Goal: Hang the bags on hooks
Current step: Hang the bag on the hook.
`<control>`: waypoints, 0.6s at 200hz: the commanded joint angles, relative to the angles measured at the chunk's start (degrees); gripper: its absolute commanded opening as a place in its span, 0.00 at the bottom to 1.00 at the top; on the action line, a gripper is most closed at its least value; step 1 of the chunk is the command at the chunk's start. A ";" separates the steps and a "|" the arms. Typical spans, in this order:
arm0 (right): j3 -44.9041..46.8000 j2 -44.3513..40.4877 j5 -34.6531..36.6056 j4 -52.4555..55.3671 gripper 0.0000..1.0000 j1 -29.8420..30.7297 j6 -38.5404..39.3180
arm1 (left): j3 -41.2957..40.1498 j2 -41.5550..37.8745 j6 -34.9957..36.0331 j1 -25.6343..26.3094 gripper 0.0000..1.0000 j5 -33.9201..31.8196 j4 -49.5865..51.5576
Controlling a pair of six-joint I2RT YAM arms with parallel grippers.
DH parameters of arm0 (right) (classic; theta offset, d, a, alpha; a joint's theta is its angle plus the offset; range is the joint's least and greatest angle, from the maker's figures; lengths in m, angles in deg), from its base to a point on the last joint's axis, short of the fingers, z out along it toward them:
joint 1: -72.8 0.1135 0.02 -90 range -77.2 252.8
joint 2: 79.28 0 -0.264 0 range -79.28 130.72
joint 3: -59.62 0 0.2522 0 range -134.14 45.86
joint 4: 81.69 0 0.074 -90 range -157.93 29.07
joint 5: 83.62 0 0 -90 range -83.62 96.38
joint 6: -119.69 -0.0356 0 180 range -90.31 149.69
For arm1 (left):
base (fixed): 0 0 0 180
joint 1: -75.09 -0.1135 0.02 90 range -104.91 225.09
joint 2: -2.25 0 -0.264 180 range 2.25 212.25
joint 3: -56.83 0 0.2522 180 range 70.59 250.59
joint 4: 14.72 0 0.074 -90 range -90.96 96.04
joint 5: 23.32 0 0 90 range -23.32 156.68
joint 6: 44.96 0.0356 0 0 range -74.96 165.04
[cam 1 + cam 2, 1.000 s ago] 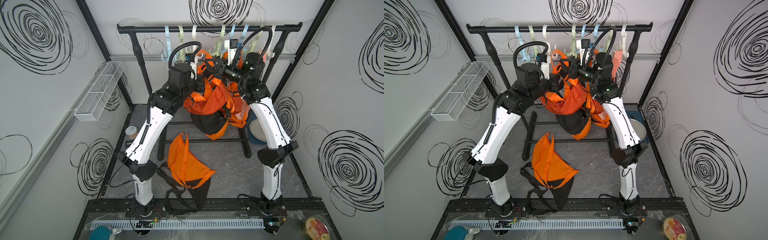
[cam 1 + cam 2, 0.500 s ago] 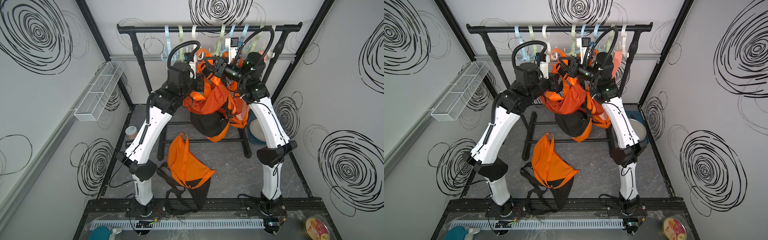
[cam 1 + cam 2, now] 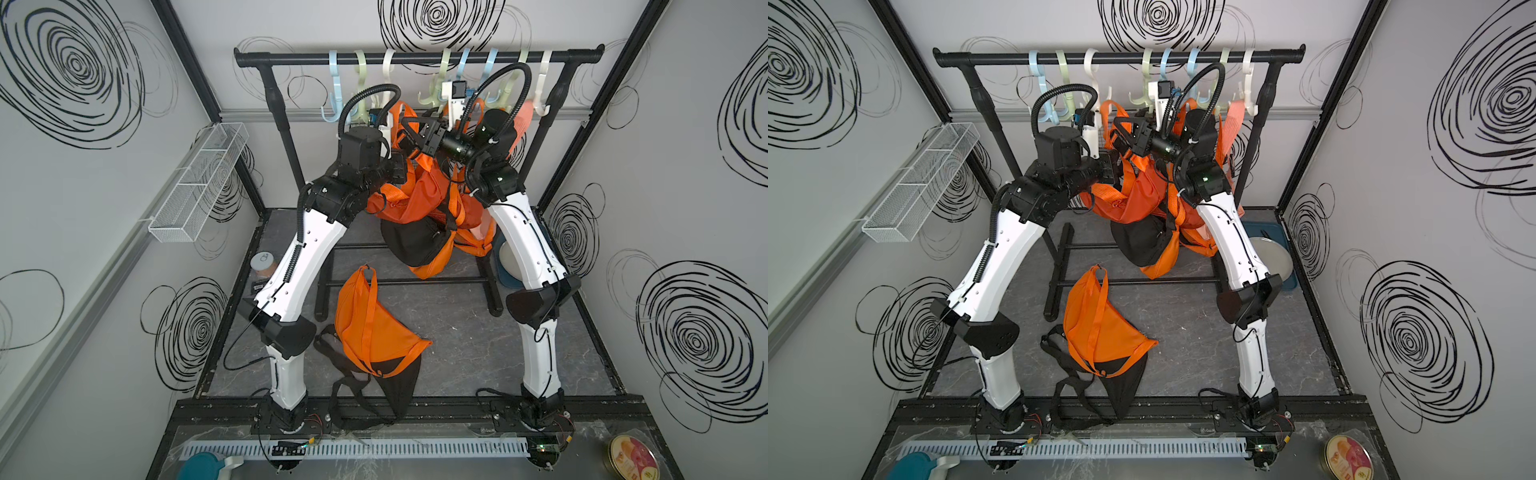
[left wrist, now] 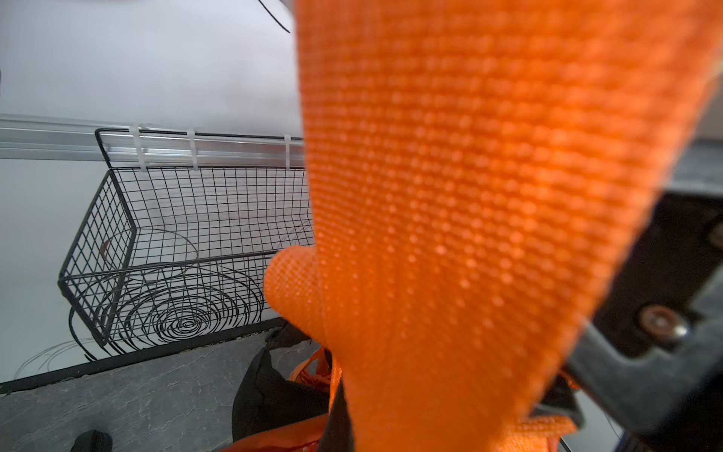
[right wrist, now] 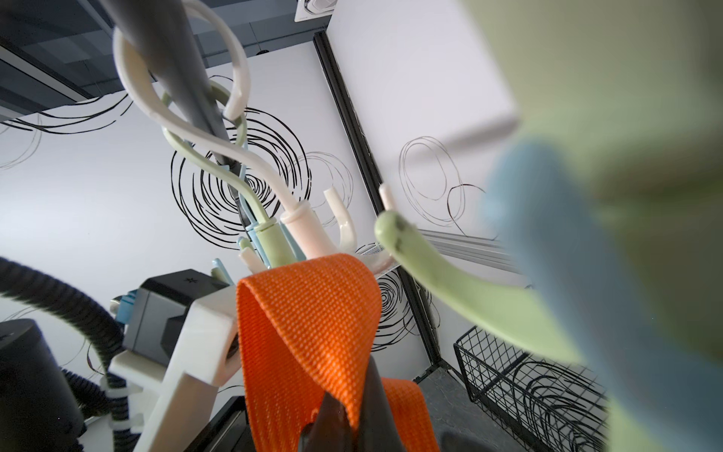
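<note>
Before the swirl-painted wall (image 3: 540,25), the left gripper (image 3: 402,168) and right gripper (image 5: 352,407) each pinch the strap (image 5: 305,313) under the hook rail (image 3: 415,59). The orange bag (image 3: 415,199) hangs between them.

Bag strap (image 5: 305,332): we see coarse woven orange webbing, matt, with a clear ribbed weave.
Bag body (image 3: 415,195): thin orange cloth, creased and faintly shiny; matt black cloth at its base.
Hooks (image 5: 301,227): smooth, glossy plastic in white, pale green and pale blue.
Rail (image 3: 415,58): matt black tube across the upper middle; to us it looks like painted metal.
Wire basket (image 3: 199,183): white-coated metal mesh, left of frame.
Floor (image 3: 457,324): matt grey, marbled.
Arm shells (image 3: 307,249): smooth glossy white plastic.
Cable conduit (image 5: 66,301): ribbed black plastic.
</note>
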 commanded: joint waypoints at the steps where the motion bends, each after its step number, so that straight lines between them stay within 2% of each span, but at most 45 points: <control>1: 4.08 -3.45 0.08 -0.36 0.00 0.45 0.78 | -1.34 -0.73 -0.21 0.50 0.00 1.22 -2.41; 94: 5.08 -2.21 0.10 1.71 0.00 -0.63 0.96 | -7.24 -2.93 0.50 0.50 0.00 3.06 -4.06; 101: 5.85 -2.84 0.37 1.67 0.00 -0.62 1.28 | -7.21 -3.01 0.45 0.59 0.08 3.33 -4.34; 120: 8.21 -4.92 1.63 2.11 0.00 -0.59 2.94 | -7.20 -3.57 0.83 0.96 0.11 4.07 -5.18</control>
